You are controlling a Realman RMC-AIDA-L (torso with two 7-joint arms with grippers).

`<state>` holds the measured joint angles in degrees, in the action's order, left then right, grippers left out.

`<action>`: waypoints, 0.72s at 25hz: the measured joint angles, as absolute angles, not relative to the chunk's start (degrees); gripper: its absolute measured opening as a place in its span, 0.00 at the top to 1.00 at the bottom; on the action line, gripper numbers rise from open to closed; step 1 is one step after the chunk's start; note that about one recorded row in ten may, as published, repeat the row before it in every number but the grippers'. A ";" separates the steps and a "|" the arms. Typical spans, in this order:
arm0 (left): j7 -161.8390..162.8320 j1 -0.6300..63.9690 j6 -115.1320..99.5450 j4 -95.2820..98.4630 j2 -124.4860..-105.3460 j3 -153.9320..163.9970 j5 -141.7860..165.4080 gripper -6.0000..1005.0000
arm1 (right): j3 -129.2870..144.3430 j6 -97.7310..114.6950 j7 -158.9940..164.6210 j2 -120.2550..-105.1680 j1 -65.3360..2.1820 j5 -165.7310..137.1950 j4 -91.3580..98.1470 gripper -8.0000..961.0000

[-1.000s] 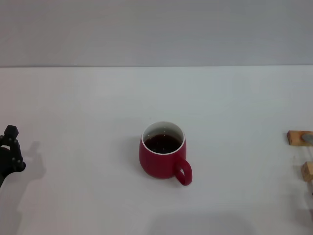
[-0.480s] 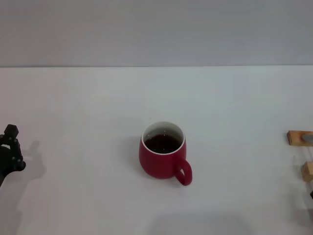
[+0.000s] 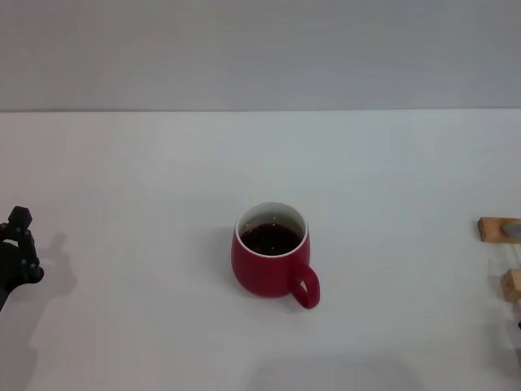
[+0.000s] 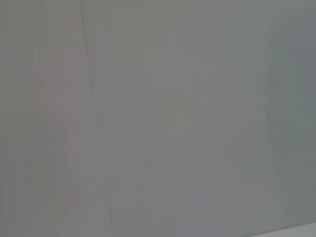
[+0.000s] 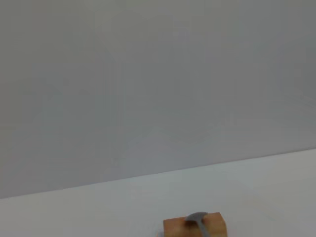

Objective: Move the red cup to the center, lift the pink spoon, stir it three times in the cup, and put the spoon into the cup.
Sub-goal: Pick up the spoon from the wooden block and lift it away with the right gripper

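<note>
The red cup (image 3: 271,254) stands upright near the middle of the white table (image 3: 146,179). It holds dark liquid, and its handle points to the front right. Only a short greyish piece of the pink spoon (image 3: 513,230) shows at the far right edge, resting on a tan wooden block (image 3: 492,229). The right wrist view shows that spoon end (image 5: 197,218) lying on top of the block (image 5: 195,228). My left gripper (image 3: 16,248) is at the far left edge, well away from the cup. My right gripper is out of view.
A second tan wooden block (image 3: 511,284) sits at the right edge, nearer the front than the first. A grey wall (image 3: 260,49) runs behind the table. The left wrist view shows only that blank grey wall (image 4: 158,118).
My left gripper has stayed still at the left edge. The cup and the blocks have not moved.
</note>
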<state>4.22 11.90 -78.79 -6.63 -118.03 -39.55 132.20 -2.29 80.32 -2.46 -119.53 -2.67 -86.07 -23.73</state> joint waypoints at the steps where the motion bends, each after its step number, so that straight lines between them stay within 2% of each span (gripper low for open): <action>1: 4.22 11.94 -78.74 -6.61 -118.03 -39.55 132.19 1.00 | -2.29 80.31 -2.46 -119.53 -2.67 -86.01 -23.75 0.22; 18: 4.22 12.22 -78.41 -6.50 -118.03 -39.62 132.09 1.00 | -2.37 80.00 -2.32 -119.53 -3.00 -85.78 -23.91 0.23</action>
